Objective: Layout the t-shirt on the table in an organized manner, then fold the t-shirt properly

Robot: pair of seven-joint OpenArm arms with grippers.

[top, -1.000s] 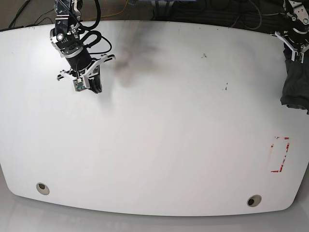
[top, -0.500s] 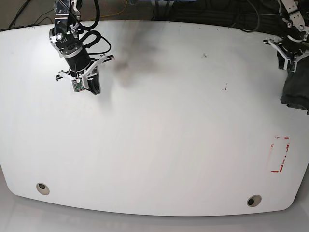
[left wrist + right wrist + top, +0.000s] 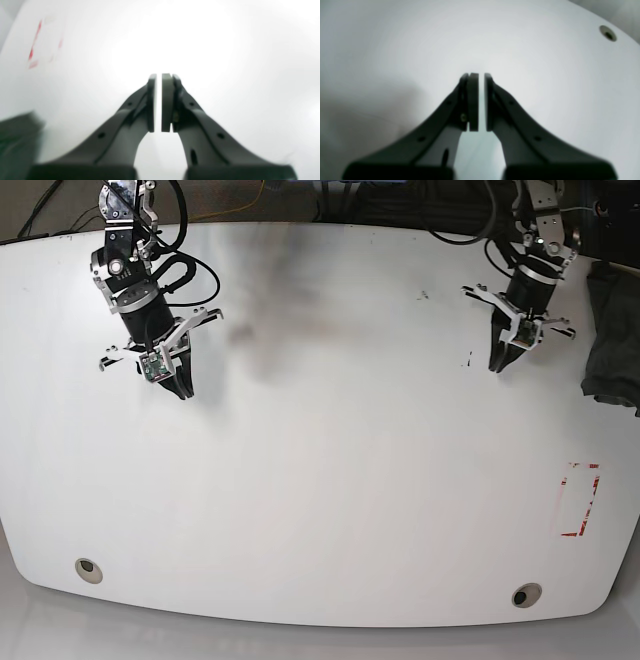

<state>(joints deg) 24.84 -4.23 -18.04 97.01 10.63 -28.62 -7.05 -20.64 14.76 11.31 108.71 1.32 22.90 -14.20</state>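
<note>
Well, the t-shirt (image 3: 612, 340) lies bunched at the table's (image 3: 330, 510) far right edge, held by nothing. Left gripper (image 3: 497, 366) hangs nearby with jaws together and empty; right gripper (image 3: 184, 392), far left, likewise pinched together.

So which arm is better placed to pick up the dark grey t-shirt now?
The left arm. Its shut fingers hang near the crumpled dark charcoal-grey fabric t-shirt at the white glossy table's edge. The right arm's fingers are on the opposite side.
</note>
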